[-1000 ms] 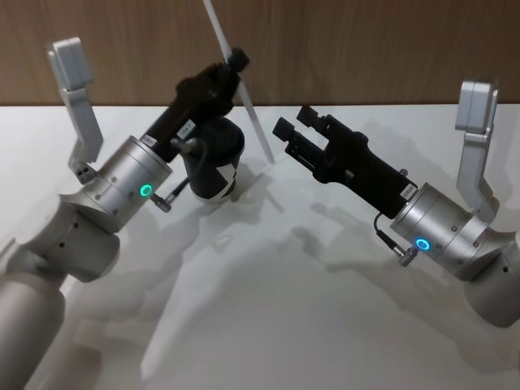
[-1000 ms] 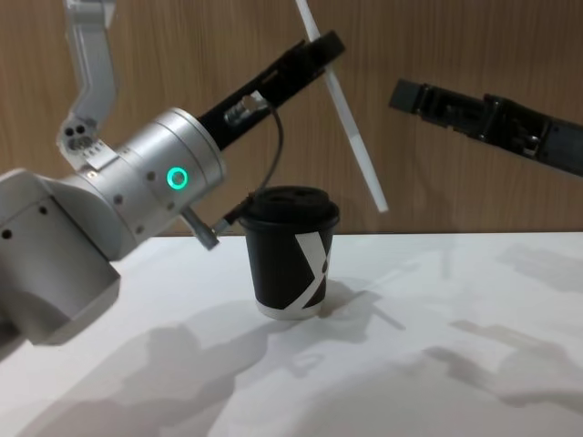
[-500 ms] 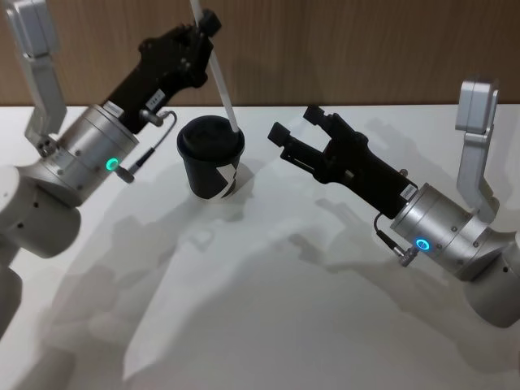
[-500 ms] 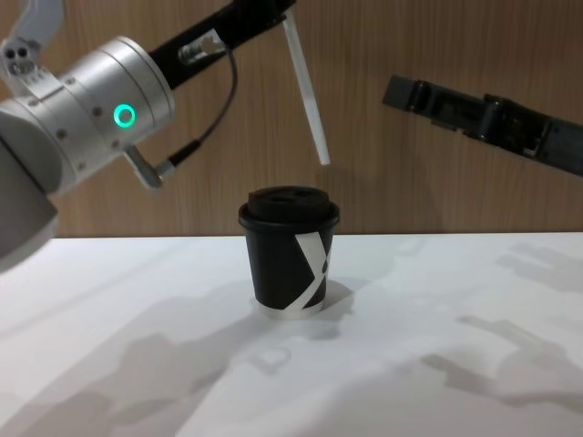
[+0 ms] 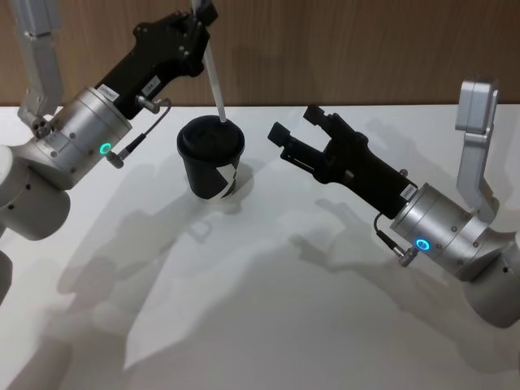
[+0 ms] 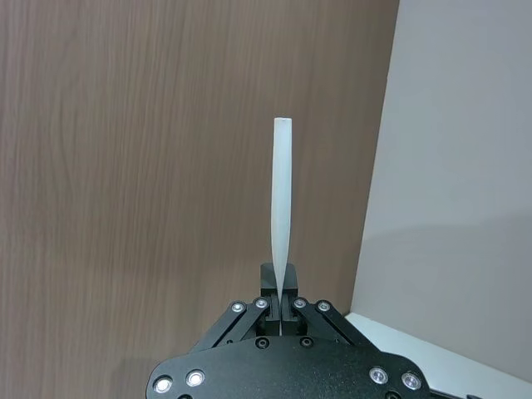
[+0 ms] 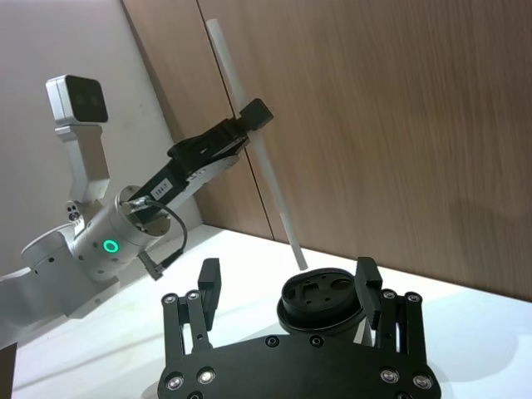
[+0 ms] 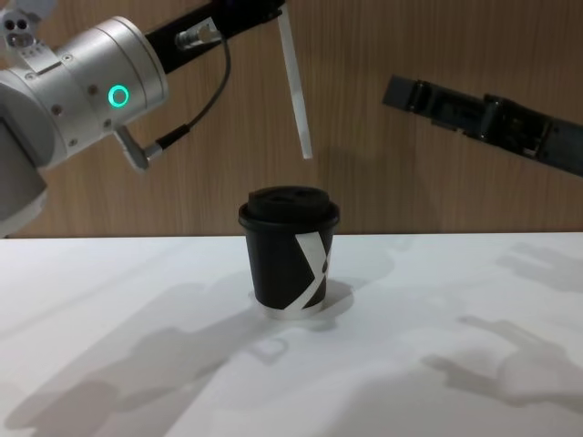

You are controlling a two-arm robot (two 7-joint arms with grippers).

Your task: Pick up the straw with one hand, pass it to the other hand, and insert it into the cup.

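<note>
Left gripper (image 5: 201, 16): jaws pinching straw (image 8: 295, 93), tip above cup (image 8: 289, 253) lid in chest view. Right gripper (image 5: 292, 134): jaws spread, holding nothing.

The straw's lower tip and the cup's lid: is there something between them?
No. In the chest view the straw, held by the left gripper, ends above the cup, with only air and the wooden wall behind in that gap.

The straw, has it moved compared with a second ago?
Yes. In the chest view the straw has swung more upright, its lower tip shifting left to hang above the cup.
</note>
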